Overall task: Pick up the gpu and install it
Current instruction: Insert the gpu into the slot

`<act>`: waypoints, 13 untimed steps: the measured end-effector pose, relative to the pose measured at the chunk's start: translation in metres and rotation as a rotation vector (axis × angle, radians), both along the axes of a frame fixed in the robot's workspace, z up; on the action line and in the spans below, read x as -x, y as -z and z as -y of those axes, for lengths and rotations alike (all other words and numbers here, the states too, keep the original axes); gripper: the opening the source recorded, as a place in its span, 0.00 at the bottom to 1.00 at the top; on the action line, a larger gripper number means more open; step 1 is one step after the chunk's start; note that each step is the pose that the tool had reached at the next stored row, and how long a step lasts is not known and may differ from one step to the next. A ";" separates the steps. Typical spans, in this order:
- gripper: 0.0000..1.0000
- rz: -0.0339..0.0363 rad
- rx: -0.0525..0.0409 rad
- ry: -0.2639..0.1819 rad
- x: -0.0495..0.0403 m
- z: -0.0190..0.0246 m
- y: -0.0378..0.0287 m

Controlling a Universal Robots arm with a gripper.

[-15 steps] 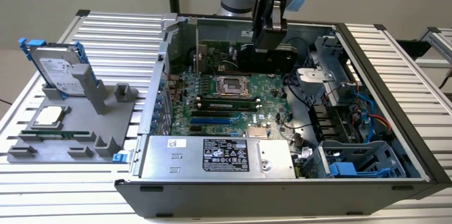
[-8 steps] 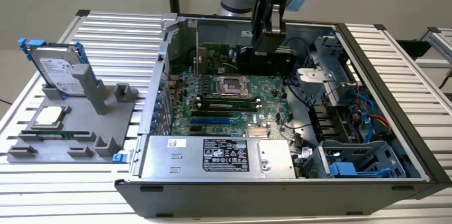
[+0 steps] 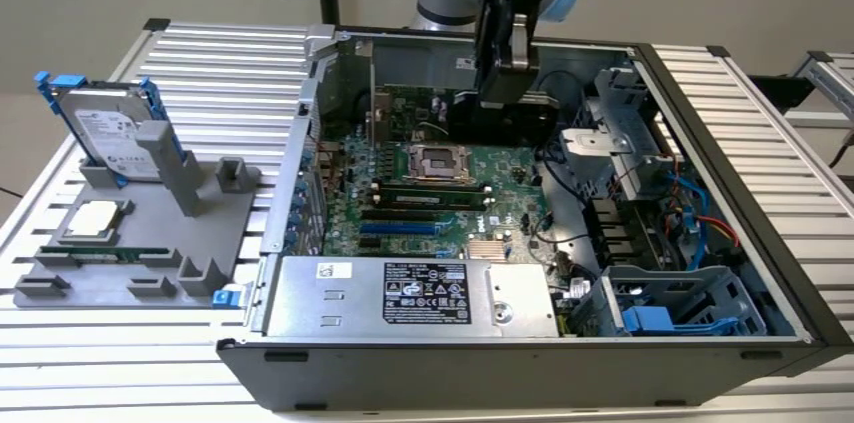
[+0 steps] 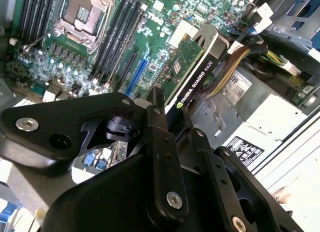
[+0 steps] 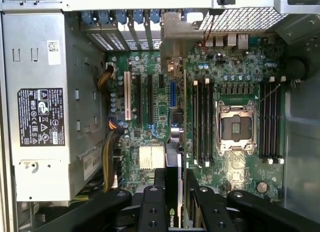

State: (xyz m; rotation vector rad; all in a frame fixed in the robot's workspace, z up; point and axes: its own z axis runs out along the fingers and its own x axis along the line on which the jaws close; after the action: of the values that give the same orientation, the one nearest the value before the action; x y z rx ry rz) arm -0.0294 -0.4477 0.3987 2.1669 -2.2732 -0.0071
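Now your gpu (image 4: pixel 192 74) is clamped in the gripper (image 4: pixel 172 109), edge-on between the fingers (image 4: pixel 156 123), hanging inside the open case (image 3: pixel 747 133) above the motherboard (image 3: pixel 441 178). In the first wrist view the card (image 5: pixel 175 189) runs as a thin strip up from the gripper (image 5: pixel 175 184) towards the expansion slots (image 5: pixel 150 99), and it sits well clear of the board, so I judge it not yet seated.

In the exterior view the gripper (image 3: pixel 505 83) is down near the back wall, above the empty CPU socket (image 3: pixel 438 161).

Watch the alignment. If the card's edge lands beside a slot rather than in it, pressing down could bend the board or chip the connector. You also have the memory slots (image 5: pixel 202 122) just beside the card's line, easy to strike if you drift that way. The yellow cable bundle (image 5: pixel 107 157) by the power supply (image 5: pixel 42 112) lies near the card's other side and could snag it. A tilted grip would make one end seat first and jam.

Out on the table, the hard drive (image 3: pixel 104 128) stands in its grey holder (image 3: pixel 147 233), well apart from all this.
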 end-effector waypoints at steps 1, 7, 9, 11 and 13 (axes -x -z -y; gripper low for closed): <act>0.00 0.0000 0.0003 0.000 0.0000 0.0000 0.0007; 0.00 0.0002 0.0023 0.000 0.0001 0.0000 0.0041; 0.00 0.0001 0.0028 0.000 0.0001 0.0000 0.0049; 0.00 0.0001 0.0030 0.000 0.0001 0.0000 0.0050; 0.00 0.0002 0.0028 0.000 0.0001 -0.0001 0.0054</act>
State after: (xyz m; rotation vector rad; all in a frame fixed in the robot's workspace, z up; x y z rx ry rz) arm -0.0296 -0.4477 0.3933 2.1656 -2.2719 -0.0037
